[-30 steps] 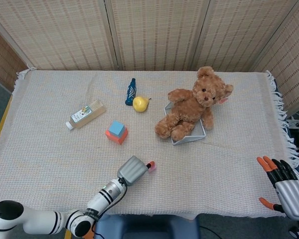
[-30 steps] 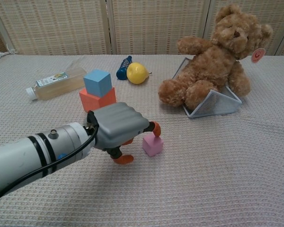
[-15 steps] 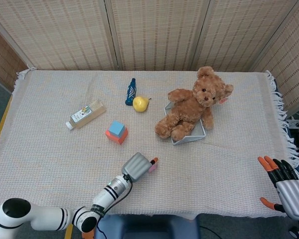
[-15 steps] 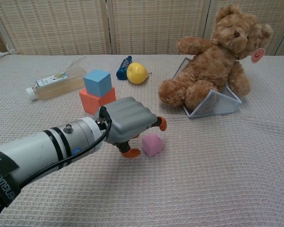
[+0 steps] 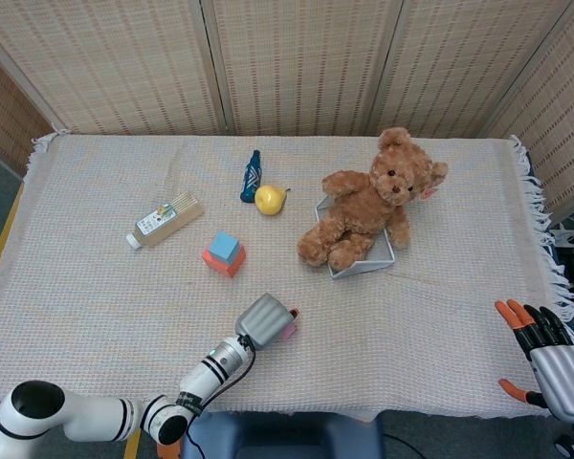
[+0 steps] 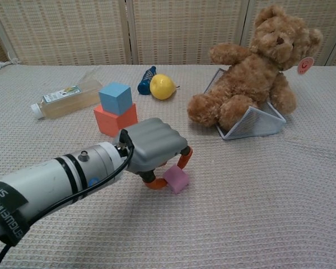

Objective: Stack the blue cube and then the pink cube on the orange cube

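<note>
The blue cube (image 5: 224, 246) (image 6: 115, 97) sits on the orange cube (image 5: 228, 263) (image 6: 115, 120) left of the table's middle. In front of that stack, my left hand (image 5: 265, 318) (image 6: 153, 146) hangs over the pink cube (image 5: 288, 330) (image 6: 176, 179). Its thumb touches the cube's left side and a finger bends against its right side. The cube is tilted in this pinch, low over the cloth. My right hand (image 5: 553, 363) is past the table's front right corner, fingers spread and holding nothing; the chest view does not show it.
A teddy bear (image 5: 368, 201) (image 6: 256, 67) lies on a wire rack (image 5: 364, 265) (image 6: 252, 126) right of centre. A yellow pear (image 5: 270, 199) (image 6: 162, 87), a small blue bottle (image 5: 252, 177) (image 6: 146, 79) and a lying clear bottle (image 5: 165, 220) (image 6: 64, 98) are behind the stack.
My left hand moved forward to the right and its thumb and finger closed around the pink cube, which has tipped and shifted slightly. The right hand stayed put.
</note>
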Controlling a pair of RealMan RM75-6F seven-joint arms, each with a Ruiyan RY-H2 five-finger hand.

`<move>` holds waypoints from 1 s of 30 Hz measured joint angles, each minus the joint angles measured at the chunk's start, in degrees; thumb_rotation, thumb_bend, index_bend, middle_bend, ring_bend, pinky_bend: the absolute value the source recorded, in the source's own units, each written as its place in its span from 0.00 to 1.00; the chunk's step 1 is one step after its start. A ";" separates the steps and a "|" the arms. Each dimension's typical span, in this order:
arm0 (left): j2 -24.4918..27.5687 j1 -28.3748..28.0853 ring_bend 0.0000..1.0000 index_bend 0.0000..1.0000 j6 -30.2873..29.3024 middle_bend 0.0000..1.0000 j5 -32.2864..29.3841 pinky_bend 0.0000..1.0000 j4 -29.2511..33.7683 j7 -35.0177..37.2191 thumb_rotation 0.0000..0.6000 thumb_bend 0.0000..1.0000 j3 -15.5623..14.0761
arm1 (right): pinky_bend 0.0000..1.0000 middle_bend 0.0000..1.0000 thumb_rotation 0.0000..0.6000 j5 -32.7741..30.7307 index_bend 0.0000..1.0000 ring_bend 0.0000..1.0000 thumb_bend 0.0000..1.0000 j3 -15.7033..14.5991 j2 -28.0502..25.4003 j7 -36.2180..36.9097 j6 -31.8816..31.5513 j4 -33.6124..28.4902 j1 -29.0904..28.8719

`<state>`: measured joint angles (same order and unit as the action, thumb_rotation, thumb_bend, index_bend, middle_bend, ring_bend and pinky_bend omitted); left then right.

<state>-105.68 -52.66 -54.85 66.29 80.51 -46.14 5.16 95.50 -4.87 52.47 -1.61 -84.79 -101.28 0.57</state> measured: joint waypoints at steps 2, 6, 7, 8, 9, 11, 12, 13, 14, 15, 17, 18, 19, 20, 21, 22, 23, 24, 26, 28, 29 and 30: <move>-0.19 0.18 1.00 0.53 -0.17 1.00 1.29 1.00 -0.43 2.24 1.00 0.30 -0.10 | 0.00 0.00 1.00 0.06 0.00 0.00 0.03 -0.01 0.03 -0.10 -0.03 -0.04 0.03; 0.10 0.83 1.00 0.53 -0.61 1.00 2.88 1.00 -0.35 6.08 1.00 0.29 -0.02 | 0.00 0.00 1.00 -0.13 0.00 0.00 0.03 0.05 0.08 -0.18 0.10 -0.01 0.01; 0.58 1.08 1.00 0.53 -0.63 1.00 2.81 1.00 0.27 6.73 1.00 0.29 0.12 | 0.00 0.00 1.00 -0.19 0.00 0.00 0.03 0.07 0.11 -0.27 0.22 0.00 -0.04; 1.06 1.26 1.00 0.53 -0.64 1.00 2.61 1.00 0.96 7.05 1.00 0.29 0.25 | 0.00 0.00 1.00 -0.22 0.00 0.00 0.03 0.07 0.14 -0.33 0.34 0.00 -0.08; 1.66 1.46 1.00 0.54 -0.67 1.00 2.36 1.00 1.79 7.28 1.00 0.29 0.39 | 0.00 0.00 1.00 -0.24 0.00 0.00 0.03 0.07 0.16 -0.41 0.47 -0.01 -0.13; 3.54 2.01 1.00 0.54 -0.97 1.00 1.67 1.00 4.10 7.49 1.00 0.29 0.72 | 0.00 0.00 1.00 -0.28 0.00 0.00 0.03 0.05 0.21 -0.56 0.72 -0.09 -0.23; 4.53 2.29 1.00 0.54 -1.24 1.00 1.35 1.00 5.18 7.46 1.00 0.29 0.85 | 0.00 0.00 1.00 -0.28 0.00 0.00 0.03 0.06 0.21 -0.57 0.71 -0.12 -0.24; 5.96 2.73 1.00 0.54 -1.73 1.00 0.89 1.00 6.67 7.37 1.00 0.29 1.05 | 0.00 0.00 1.00 -0.26 0.00 0.00 0.03 0.07 0.20 -0.57 0.65 -0.13 -0.23; 7.10 3.08 1.00 0.54 -2.16 1.00 0.50 1.00 7.81 7.30 1.00 0.29 1.21 | 0.00 0.00 1.00 -0.27 0.00 0.00 0.03 0.09 0.22 -0.60 0.58 -0.13 -0.20; 8.30 3.43 1.00 0.54 -2.60 1.00 0.06 1.00 8.93 7.20 1.00 0.29 1.39 | 0.00 0.00 1.00 -0.32 0.00 0.00 0.03 0.11 0.25 -0.65 0.57 -0.10 -0.19; 11.24 4.21 1.00 0.54 -3.66 1.00 -1.11 1.00 11.38 6.81 1.00 0.29 1.87 | 0.00 0.00 1.00 -0.44 0.00 0.00 0.03 0.17 0.32 -0.75 0.68 -0.11 -0.23; 12.58 4.50 1.00 0.55 -4.16 1.00 -1.65 1.00 12.31 6.47 1.00 0.29 2.10 | 0.00 0.00 1.00 -0.51 0.00 0.00 0.03 0.20 0.36 -0.85 0.77 -0.15 -0.26; 14.38 4.85 1.00 0.55 -4.87 1.00 -2.39 1.00 13.51 5.78 1.00 0.29 2.42 | 0.00 0.00 1.00 -0.62 0.00 0.00 0.03 0.23 0.42 -1.05 0.92 -0.19 -0.32; 15.76 5.07 1.00 0.55 -5.43 1.00 -3.00 1.00 14.40 5.05 1.00 0.30 2.69 | 0.00 0.00 1.00 -0.72 0.00 0.00 0.03 0.25 0.49 -1.20 1.07 -0.23 -0.37; 17.14 5.26 1.00 0.55 -5.98 1.00 -3.71 1.00 15.32 4.20 1.00 0.30 2.99 | 0.00 0.00 1.00 -0.82 0.00 0.00 0.03 0.28 0.55 -1.36 1.19 -0.28 -0.41; 18.94 5.48 1.00 0.55 -6.64 1.00 -4.87 1.00 16.58 3.07 1.00 0.30 3.44 | 0.00 0.00 1.00 -0.96 0.00 0.00 0.03 0.33 0.64 -1.59 1.32 -0.34 -0.46; 20.24 5.58 1.00 0.55 -7.03 1.00 -5.90 1.00 17.49 2.32 1.00 0.30 3.81 | 0.00 0.00 1.00 -1.08 0.00 0.00 0.03 0.38 0.72 -1.78 1.39 -0.39 -0.50; 21.50 5.65 1.00 0.55 -7.30 1.00 -7.03 1.00 18.42 1.69 1.00 0.30 4.21 | 0.00 0.00 1.00 -1.20 0.00 0.00 0.03 0.43 0.80 -1.98 1.47 -0.45 -0.53; 24.26 5.66 1.00 0.56 -7.69 1.00 -9.86 1.00 20.64 0.40 1.00 0.30 5.24 | 0.00 0.00 1.00 -1.55 0.00 0.00 0.03 0.56 1.03 -2.48 1.72 -0.56 -0.62; 27.03 5.44 1.00 0.56 -7.88 1.00 -12.28 1.00 22.66 -0.84 1.00 0.30 6.21 | 0.00 0.00 1.00 -1.92 0.00 0.00 0.03 0.66 1.25 -3.00 2.04 -0.66 -0.72; 28.15 5.27 1.00 0.56 -7.94 1.00 -13.14 1.00 23.45 -1.36 1.00 0.30 6.59 | 0.00 0.00 1.00 -2.09 0.00 0.00 0.03 0.71 1.35 -3.23 2.18 -0.70 -0.77; 29.19 5.07 1.00 0.56 -7.97 1.00 -13.93 1.00 24.17 -1.83 1.00 0.30 6.95 | 0.00 0.00 1.00 -2.28 0.00 0.00 0.03 0.76 1.45 -3.47 2.34 -0.74 -0.82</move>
<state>-76.49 -47.60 -62.82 52.36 104.69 -47.96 12.12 93.22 -4.11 53.92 -5.07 -82.46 -102.02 -0.25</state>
